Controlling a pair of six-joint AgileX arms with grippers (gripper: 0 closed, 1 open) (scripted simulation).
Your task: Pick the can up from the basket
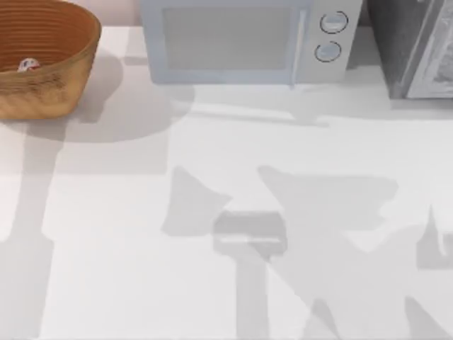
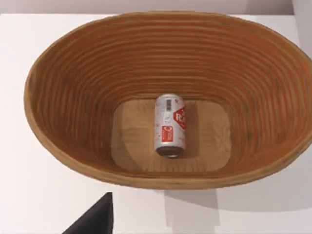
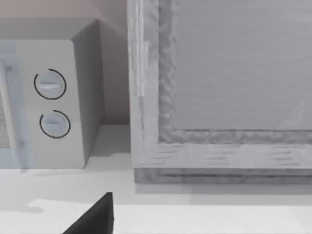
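Can (image 2: 170, 125) lying on its side in basket (image 2: 73, 92), top-left of table (image 1: 106, 248). Hand states impossible to tell.

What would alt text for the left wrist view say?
A small white and red can lies on its side on the flat floor of a brown woven basket, which sits on a white table. A dark finger pokes in at the edge.
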